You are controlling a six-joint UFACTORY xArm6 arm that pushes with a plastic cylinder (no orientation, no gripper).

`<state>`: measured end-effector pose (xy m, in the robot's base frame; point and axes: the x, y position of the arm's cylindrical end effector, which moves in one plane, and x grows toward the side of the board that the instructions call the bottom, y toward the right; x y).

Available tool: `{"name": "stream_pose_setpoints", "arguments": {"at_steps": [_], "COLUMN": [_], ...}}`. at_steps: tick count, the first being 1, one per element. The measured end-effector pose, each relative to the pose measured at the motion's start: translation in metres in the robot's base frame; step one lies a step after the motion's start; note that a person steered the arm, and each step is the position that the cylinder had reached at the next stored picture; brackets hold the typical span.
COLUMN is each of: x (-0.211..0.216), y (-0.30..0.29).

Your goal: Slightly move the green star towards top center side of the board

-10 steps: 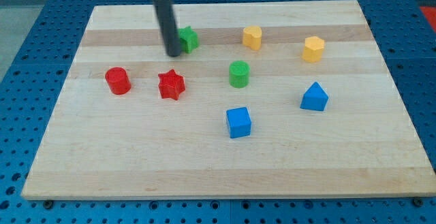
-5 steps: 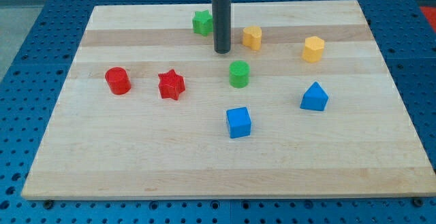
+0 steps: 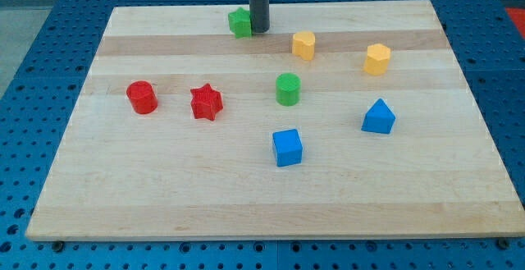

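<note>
Tip (image 3: 259,30) sits touching green star's (image 3: 239,22) right side, near top centre of surface (image 3: 164,188). Yellow block (image 3: 303,45) lies to lower right. No gripper on rod, so no grip state.

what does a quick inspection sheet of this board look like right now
surface: wooden board, lying flat on a blue perforated table
job's things: green star near the view's top centre edge; my tip right against its right side
clutter: red cylinder, red star, green cylinder, blue cube, blue block with a pointed top, two yellow blocks
gripper: none fitted, rod only
cables: nothing seen
surroundings: pale background seen beyond the table
</note>
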<state>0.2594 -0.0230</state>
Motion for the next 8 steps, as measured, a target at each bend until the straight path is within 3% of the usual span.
{"name": "stream_pose_setpoints", "arguments": {"at_steps": [2, 6, 7, 8], "x": [0.072, -0.022, -0.012, 0.046], "y": [-0.048, -0.049, -0.049, -0.049]}}
